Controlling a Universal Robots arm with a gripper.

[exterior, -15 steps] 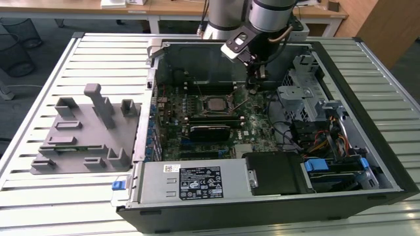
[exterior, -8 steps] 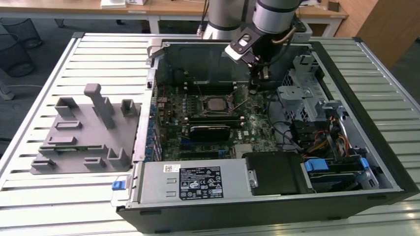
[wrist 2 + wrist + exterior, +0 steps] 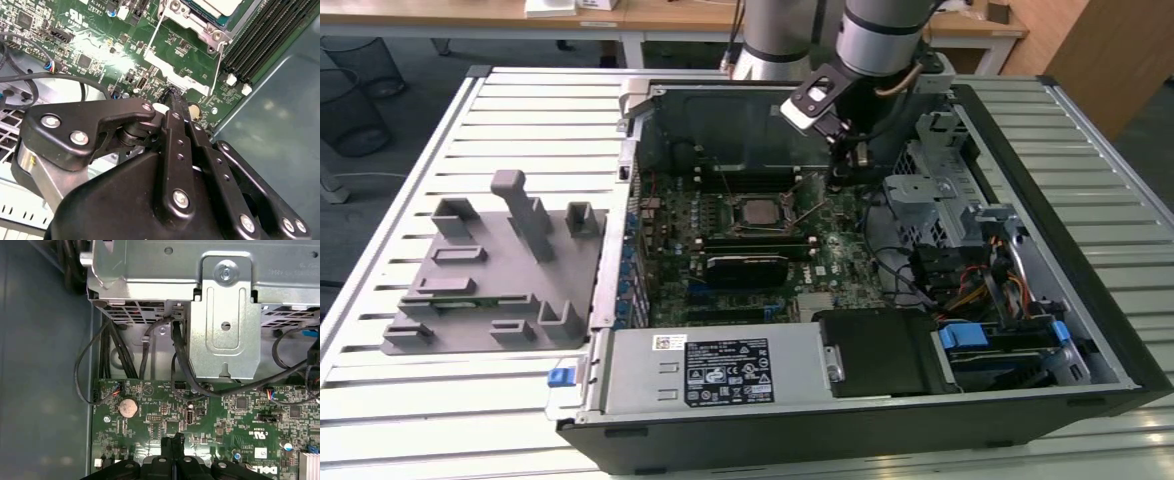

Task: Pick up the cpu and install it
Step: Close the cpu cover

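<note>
Slatted table (image 3: 520, 110), open computer case (image 3: 854, 440): cpu in socket, claw closed.
Exterior view: cpu (image 3: 758, 212) lies in the motherboard (image 3: 847, 275) socket, with the gripper (image 3: 843, 160) near, above the board. Second wrist view: cpu (image 3: 216, 5) seated, gripper (image 3: 172, 96) fingers pressed together, holding nothing. First wrist view: gripper (image 3: 172, 441) closed over the motherboard (image 3: 250, 410).

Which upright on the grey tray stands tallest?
The narrow grey post with the blocky head, near the grey plastic tray's middle; the other uprights are squat.

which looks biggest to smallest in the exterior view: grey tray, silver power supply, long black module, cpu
1. grey tray
2. silver power supply, though it sits nearer the camera
3. long black module
4. cpu, close to the module, so unsure
</note>
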